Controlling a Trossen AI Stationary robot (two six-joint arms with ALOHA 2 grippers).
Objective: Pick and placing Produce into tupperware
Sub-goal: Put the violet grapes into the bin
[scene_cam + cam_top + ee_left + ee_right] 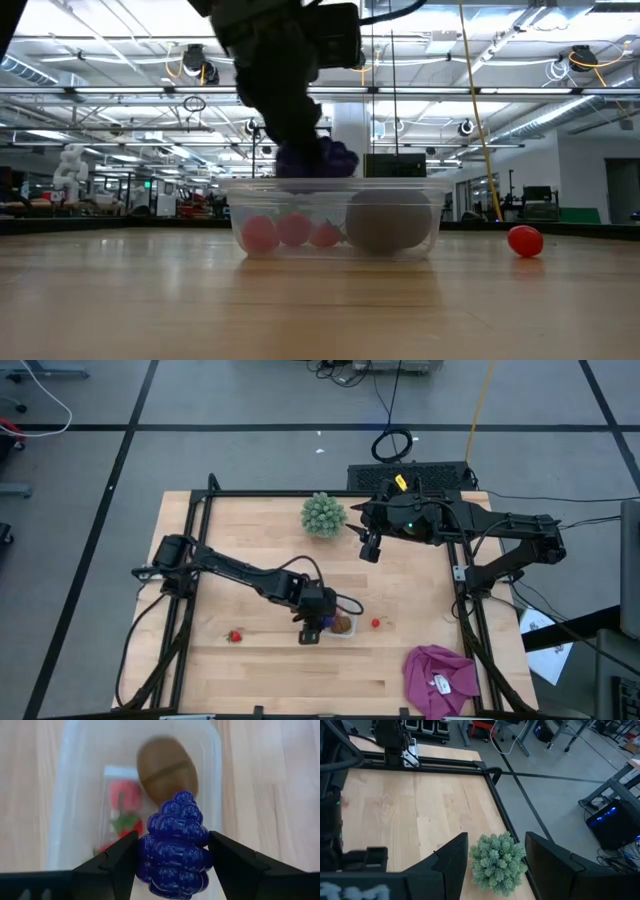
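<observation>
There were four red strawberries (pixel 376 623), one red cherry, one purple grape cluster (pixel 174 845), one kiwi (pixel 167 767), one clear tupperware container (pixel 432 190), one green spiky ball (pixel 324 515) and one magenta cloth (pixel 440 678).

Worktop (pixel 260 680): pale wood, visible grain, smooth with a soft sheen.
Tupperware (pixel 240 195): clear plastic, thin-walled, slightly cloudy.
Grape cluster (pixel 175 845): deep purple, glossy, smooth beads like moulded plastic.
Kiwi (pixel 167 767): brown, matt skin.
Strawberries (pixel 292 232): red, dull finish seen through the container wall.
Loose strawberry (pixel 525 240): red, faintly shiny.
Spiky ball (pixel 497 862): pale green, rough, bristly surface.
Cloth (pixel 440 678): magenta fabric, soft, crumpled.
Left gripper (pixel 172 857) fingers (pixel 115 865): dark, matt plastic.
Frame (pixel 195 520): black metal bars.
</observation>
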